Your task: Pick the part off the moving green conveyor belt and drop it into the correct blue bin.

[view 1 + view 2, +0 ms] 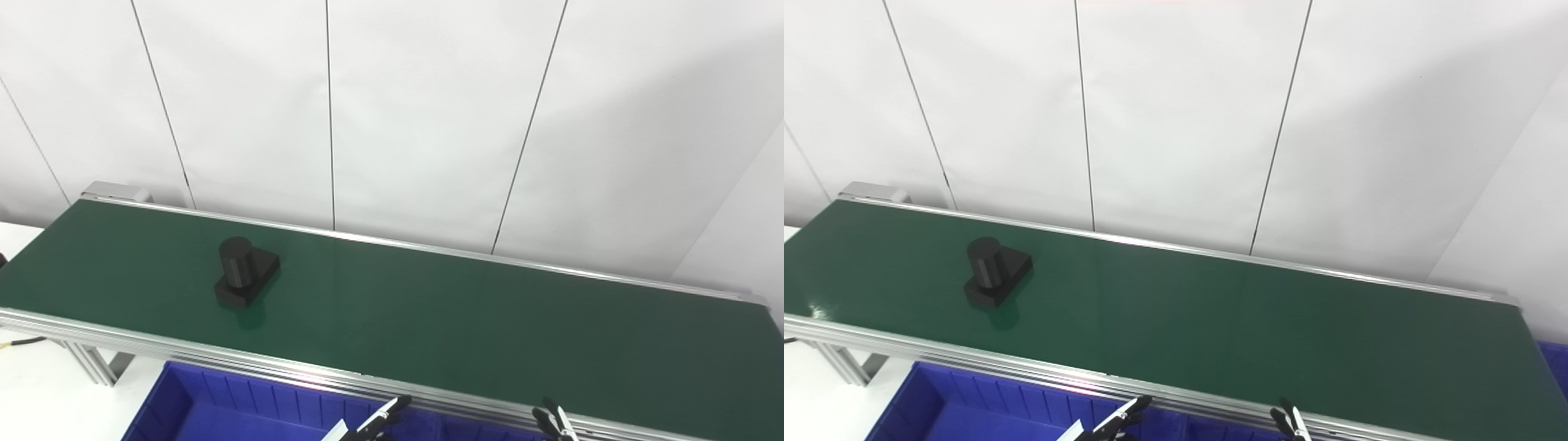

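On the green conveyor belt (429,306), seen from the left eye view, the black part (245,272) is sitting upright toward the left end, a round post on a flat base, untouched. I am judging this as the waiting step: nothing is grasped yet. At the bottom edge the tips of my left hand (373,422) and right hand (554,422) are just peeking in, over the belt's near rail; the fingers (392,407) are showing only as thin tips, touching nothing, and I cannot tell how far apart they are. A blue bin (184,398) is lying below the near rail.

From the right eye view, the part (992,275) is resting well left of both hands. Another blue bin's corner (1557,361) is showing at the right edge. My next move is calling for timing a reach to the part's arrival, then closing around the post.
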Available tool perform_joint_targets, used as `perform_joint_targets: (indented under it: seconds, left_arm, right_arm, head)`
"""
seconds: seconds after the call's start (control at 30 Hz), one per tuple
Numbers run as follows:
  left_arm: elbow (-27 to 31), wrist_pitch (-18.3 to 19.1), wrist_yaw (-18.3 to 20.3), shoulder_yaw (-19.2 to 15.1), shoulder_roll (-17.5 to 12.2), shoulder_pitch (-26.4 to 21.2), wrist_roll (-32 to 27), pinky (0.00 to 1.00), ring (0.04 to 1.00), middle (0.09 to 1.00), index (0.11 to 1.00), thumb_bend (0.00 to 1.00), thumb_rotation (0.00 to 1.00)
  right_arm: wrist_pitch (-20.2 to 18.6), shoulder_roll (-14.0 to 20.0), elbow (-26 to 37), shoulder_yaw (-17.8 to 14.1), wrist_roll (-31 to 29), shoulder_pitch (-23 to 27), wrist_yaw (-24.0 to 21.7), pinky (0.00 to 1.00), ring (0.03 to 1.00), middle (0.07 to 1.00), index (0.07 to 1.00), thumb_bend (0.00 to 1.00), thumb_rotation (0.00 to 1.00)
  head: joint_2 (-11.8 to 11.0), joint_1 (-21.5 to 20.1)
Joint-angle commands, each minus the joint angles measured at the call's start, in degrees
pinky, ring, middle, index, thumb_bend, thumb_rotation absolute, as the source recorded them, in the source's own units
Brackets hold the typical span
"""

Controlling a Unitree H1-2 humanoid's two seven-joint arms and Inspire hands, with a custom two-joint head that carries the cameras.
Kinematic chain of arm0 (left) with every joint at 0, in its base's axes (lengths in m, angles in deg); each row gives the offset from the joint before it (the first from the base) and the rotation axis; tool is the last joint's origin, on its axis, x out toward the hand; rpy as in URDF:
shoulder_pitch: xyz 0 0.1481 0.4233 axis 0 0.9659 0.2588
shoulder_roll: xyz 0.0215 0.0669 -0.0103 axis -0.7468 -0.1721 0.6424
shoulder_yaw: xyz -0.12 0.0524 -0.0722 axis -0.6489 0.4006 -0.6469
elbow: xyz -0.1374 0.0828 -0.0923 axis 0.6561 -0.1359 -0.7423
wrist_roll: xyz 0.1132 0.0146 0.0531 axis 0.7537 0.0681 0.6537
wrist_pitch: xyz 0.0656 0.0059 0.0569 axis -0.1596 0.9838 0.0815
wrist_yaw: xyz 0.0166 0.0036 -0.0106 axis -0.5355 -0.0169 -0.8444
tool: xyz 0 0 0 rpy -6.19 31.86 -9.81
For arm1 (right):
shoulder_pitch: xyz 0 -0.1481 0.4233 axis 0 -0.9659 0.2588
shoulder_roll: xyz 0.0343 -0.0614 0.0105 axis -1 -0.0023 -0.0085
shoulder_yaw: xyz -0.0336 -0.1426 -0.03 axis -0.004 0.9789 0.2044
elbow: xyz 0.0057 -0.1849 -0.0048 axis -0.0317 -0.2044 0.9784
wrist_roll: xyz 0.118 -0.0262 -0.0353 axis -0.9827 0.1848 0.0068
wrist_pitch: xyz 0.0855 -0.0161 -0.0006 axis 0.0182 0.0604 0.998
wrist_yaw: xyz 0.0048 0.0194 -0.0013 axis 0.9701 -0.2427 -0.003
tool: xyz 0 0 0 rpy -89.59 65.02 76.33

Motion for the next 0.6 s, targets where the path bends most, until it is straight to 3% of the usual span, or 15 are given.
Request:
perform_joint_targets:
  seconds: [0.0, 0.3, 0.57]
  left_arm:
    - [1.66, -1.0, -0.52, 0.13, 0.74, -0.78, -0.18, 0.86, 0.958, 0.999, 0.968, 0.88, 0.52]
    - [0.78, -1.01, -0.33, 0.41, 1.32, -1.14, -0.38, 0.85, 0.952, 0.988, 0.965, 0.88, 0.51]
    - [-0.23, -0.76, -0.75, 0.79, 2.34, -1.85, 0.57, 0.85, 0.953, 0.988, 0.965, 0.87, 0.51]
  right_arm:
    - [4.19, -0.32, 1.6, -0.77, -0.62, 0.34, 1.32, 0.86, 0.934, 0.93, 1.0, 0.84, 0.44]
    - [5.63, -0.53, 4.3, -2.12, -3.4, 2.19, 0.84, 0.87, 0.935, 0.951, 1.0, 0.87, 0.46]
    - [2.01, -0.04, 6.91, -2.88, -3.48, 5.73, -0.51, 0.86, 0.925, 0.948, 1.0, 0.9, 0.48]
  head:
    - [0.09, 0.37]
    - [0.18, 1.56]
    - [0.4, 1.74]
